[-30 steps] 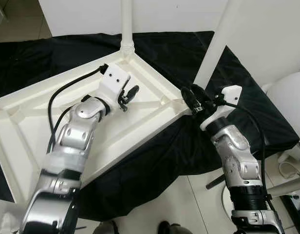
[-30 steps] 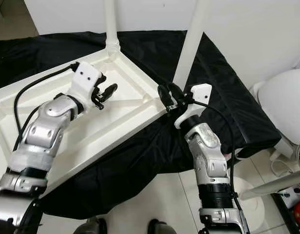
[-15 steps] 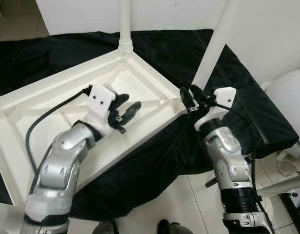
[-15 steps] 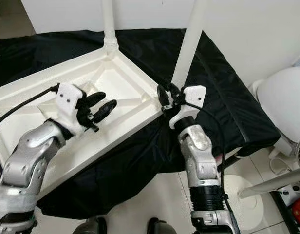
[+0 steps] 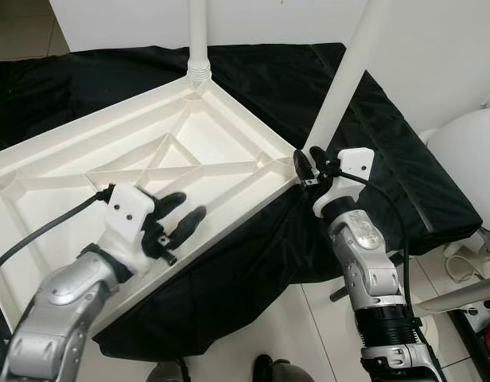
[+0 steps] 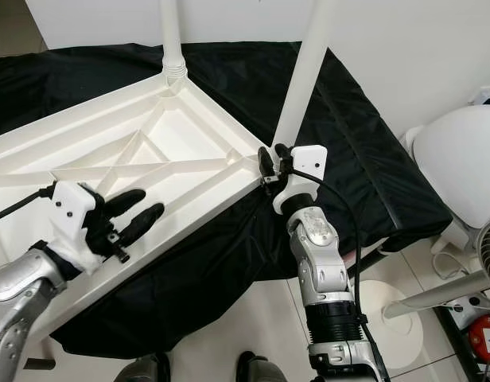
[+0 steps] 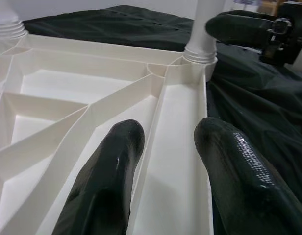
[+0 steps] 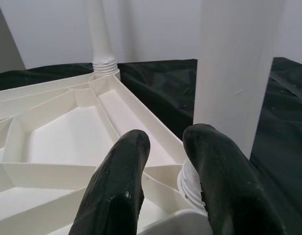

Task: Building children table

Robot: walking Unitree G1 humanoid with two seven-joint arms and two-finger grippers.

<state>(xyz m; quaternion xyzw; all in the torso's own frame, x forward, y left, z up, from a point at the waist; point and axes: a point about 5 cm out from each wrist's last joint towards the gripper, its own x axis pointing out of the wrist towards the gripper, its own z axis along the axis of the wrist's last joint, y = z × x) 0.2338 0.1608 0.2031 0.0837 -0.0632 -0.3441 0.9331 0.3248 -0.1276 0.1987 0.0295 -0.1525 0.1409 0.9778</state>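
The white plastic tabletop (image 5: 149, 151) lies upside down on a black cloth (image 5: 372, 135), its underside up: a smooth, glossy moulded shell with a raised rim and thin ribs crossing in triangles. The cloth is matte and rumpled and drapes over the near edge toward the pale tiled floor (image 5: 309, 334).

Two round white legs stand up from the tabletop's corners. The far leg (image 5: 198, 40) rises from a ridged, threaded collar at the far corner. The right leg (image 5: 348, 72) leans slightly and meets the right corner in the same kind of ringed socket.

Over on the right, the right gripper (image 5: 306, 165) sits right at that right corner, at the foot of the right leg. In the right wrist view its two rounded black fingers (image 8: 116, 191) are parted, nothing between them, with the ribbed collar just beyond the tips and the leg's broad white column close behind.

The left gripper (image 5: 184, 216) hangs over the near rim of the tabletop, toward the left. Its shiny, finely pebbled black fingers (image 7: 109, 186) are spread, holding nothing, and in the left wrist view they straddle the line of the rim wall.

A rounded white object (image 5: 468, 159) sits at the far right. No lettering can be read anywhere.
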